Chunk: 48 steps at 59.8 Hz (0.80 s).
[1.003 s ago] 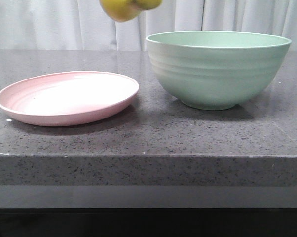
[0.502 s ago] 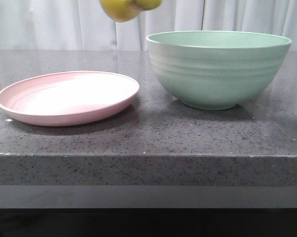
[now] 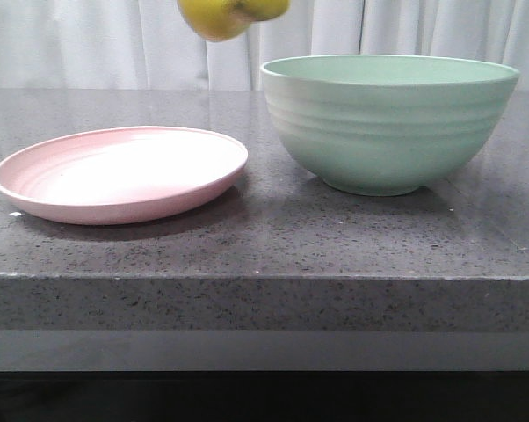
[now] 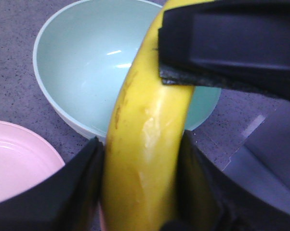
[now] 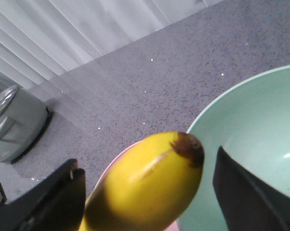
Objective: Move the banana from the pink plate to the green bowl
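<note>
Yellow banana (image 4: 145, 144), clamped between the closed-in fingers of the left gripper (image 4: 142, 192), held in the air above the gap between pink plate (image 3: 119, 173) and green bowl (image 3: 389, 119) on speckled grey countertop (image 3: 264, 246); right gripper (image 5: 150, 202) spread wide, gripping nothing.

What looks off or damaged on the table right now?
Nothing stands out. The pink plate and green bowl sit upright and intact on the counter, both empty. The banana is held aloft in the left gripper, skin unbroken with only faint brown marks.
</note>
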Motion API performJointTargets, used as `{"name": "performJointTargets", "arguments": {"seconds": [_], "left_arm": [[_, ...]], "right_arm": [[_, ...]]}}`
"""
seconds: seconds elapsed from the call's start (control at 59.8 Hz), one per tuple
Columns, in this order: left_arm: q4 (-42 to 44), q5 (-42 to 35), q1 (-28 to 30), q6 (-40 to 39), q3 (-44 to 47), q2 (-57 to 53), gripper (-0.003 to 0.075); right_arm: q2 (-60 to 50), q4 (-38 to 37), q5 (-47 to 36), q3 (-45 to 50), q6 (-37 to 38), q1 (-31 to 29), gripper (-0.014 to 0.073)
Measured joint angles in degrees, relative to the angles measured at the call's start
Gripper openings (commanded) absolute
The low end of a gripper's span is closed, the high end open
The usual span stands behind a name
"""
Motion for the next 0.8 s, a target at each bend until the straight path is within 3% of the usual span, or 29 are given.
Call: {"name": "performJointTargets", "arguments": {"seconds": [0.234,0.518,0.669,0.752,0.803], "left_arm": [[0.11,1.18,0.0,0.0,0.0,0.11,0.0131],[0.11,1.29,0.0,0.0,0.0,0.47,0.0131],[0.11,1.29,0.0,0.0,0.0,0.47,0.0134],[0.11,1.29,0.0,0.0,0.0,0.47,0.0188],[0.11,1.29,0.0,0.0,0.0,0.47,0.0276]], "right_arm": [[2.5,0.44,0.62,-1.19,0.09,0.0,0.0528],[2.98,1.59,0.62,-1.32,0.71,0.2,0.0113],[2.98,2.57,0.51,-1.32,0.85,0.2,0.0043],[2.98,2.69,0.51,-1.32,0.85,0.2,0.0043],[2.98,2.69,0.51,-1.32,0.85,0.2,0.0043]]}}
